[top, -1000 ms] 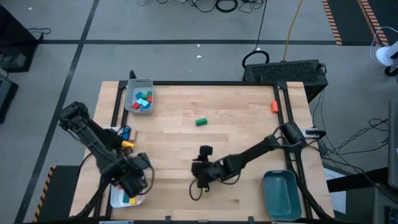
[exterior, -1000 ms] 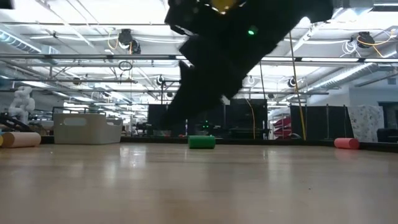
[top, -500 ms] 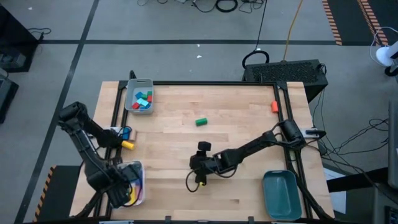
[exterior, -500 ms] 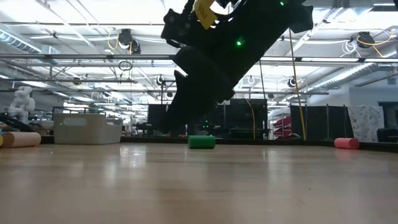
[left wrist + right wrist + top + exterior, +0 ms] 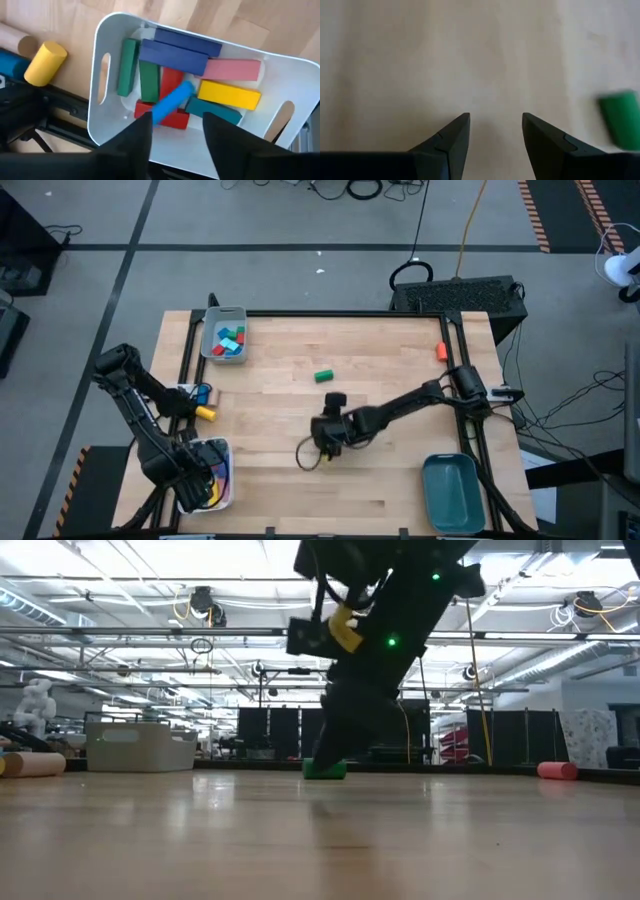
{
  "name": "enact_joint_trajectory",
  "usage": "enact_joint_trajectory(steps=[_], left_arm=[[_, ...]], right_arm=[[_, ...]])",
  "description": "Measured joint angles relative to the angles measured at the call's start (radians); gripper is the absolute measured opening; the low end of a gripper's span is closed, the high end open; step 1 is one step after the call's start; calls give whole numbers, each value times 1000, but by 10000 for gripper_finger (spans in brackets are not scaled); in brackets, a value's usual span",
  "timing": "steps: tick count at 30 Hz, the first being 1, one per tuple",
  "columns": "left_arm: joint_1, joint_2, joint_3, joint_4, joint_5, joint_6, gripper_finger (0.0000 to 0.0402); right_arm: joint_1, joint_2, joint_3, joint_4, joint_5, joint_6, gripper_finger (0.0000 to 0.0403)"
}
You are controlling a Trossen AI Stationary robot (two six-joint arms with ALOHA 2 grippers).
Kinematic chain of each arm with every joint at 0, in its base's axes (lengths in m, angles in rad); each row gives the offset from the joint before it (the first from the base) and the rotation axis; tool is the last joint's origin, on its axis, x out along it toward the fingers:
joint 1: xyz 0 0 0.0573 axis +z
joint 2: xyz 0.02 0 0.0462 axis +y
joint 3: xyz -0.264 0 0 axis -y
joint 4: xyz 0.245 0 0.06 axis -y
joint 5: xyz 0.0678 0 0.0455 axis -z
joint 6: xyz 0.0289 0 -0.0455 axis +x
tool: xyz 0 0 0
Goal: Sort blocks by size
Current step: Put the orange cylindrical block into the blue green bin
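Note:
My left gripper [image 5: 177, 117] hangs open, pointing down, over the white tray [image 5: 295, 80] at the table's near left corner [image 5: 226, 448]. Several long bars fill the tray. A light-blue cylinder [image 5: 172, 102] lies slanting on the red bars, below the gap between my fingers. My right gripper [image 5: 495, 117] is open and empty over bare wood at mid-table [image 5: 320, 435], slanting down. A green block [image 5: 323, 376] lies on the table beyond it toward the far edge, also seen in the right wrist view [image 5: 620, 117] and half hidden in the low view [image 5: 325, 769].
A grey tray [image 5: 225, 335] with short blocks stands at the far left and a teal tray [image 5: 452, 492] at the near right. An orange block [image 5: 441, 351] lies by the far right edge. A yellow cylinder [image 5: 205, 412] and a blue one [image 5: 203, 392] lie at the left edge.
My left gripper has shifted a little toward the table's left edge, over the white tray, and is still moving slowly. My right gripper has travelled toward the far edge, closer to the green block, tipping further down.

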Motion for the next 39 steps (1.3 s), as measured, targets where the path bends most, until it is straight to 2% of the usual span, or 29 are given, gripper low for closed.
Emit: enact_joint_trajectory(steps=[4, 10, 16, 19, 22, 25, 30, 34, 39], left_arm=[[0, 0, 0, -31, -1, 1, 202], [0, 0, -1, -44, -30, 0, 206], [0, 0, -1, 33, -276, -2, 207], [0, 0, -1, 22, -382, 18, 207], [2, -2, -1, -19, -483, 39, 207], [19, -2, -1, -43, -592, 68, 207], [67, -2, -6, -31, -720, 118, 207], [108, -2, -51, -10, -746, 176, 207], [172, -7, -122, 65, -751, 279, 207]], right_arm=[[-65, -25, 0, -97, 5, -58, 164], [-159, -77, 0, -217, 7, -47, 164], [-224, -153, 1, -495, 4, -15, 164], [-266, -213, 0, -710, 1, -15, 164], [-328, -302, 0, -850, 0, 16, 164], [-409, -407, 0, -884, -18, 62, 164], [-568, -542, 0, -883, -164, 137, 164], [-670, -575, 1, -893, -155, 167, 164], [-785, -540, -1, -916, -125, 181, 164]])
